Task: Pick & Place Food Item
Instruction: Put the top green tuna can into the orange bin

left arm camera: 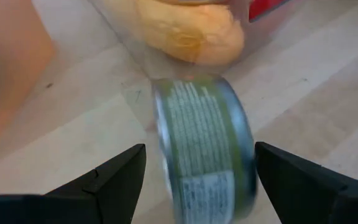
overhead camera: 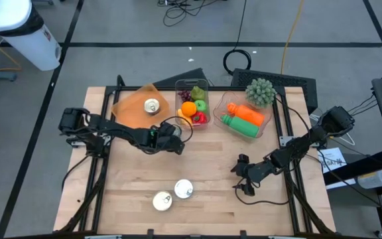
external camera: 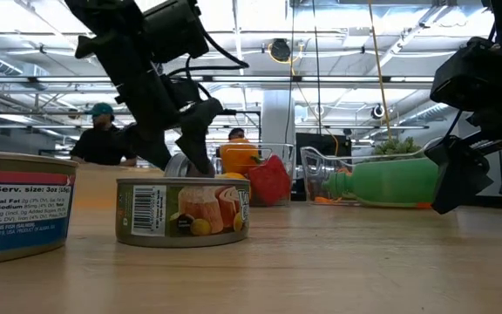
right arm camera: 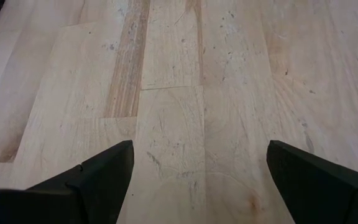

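L pincer (left arm camera: 194, 180) wide open, straddling a tin can (left arm camera: 204, 149) lying on its side, nothing gripped yet. Can sits on table (overhead camera: 204, 166) at approx 7 o'clock of the clear fruit bin (overhead camera: 192, 99), just beside it. Risk: round side rolls out as jaws shut, or a finger clips the bin wall. R pincer (right arm camera: 194, 177) open, empty, over bare table.

Green-labelled can (left arm camera: 204, 149), orange tray (overhead camera: 132, 106), green bottle (overhead camera: 239, 125), pale wooden table (overhead camera: 204, 166).
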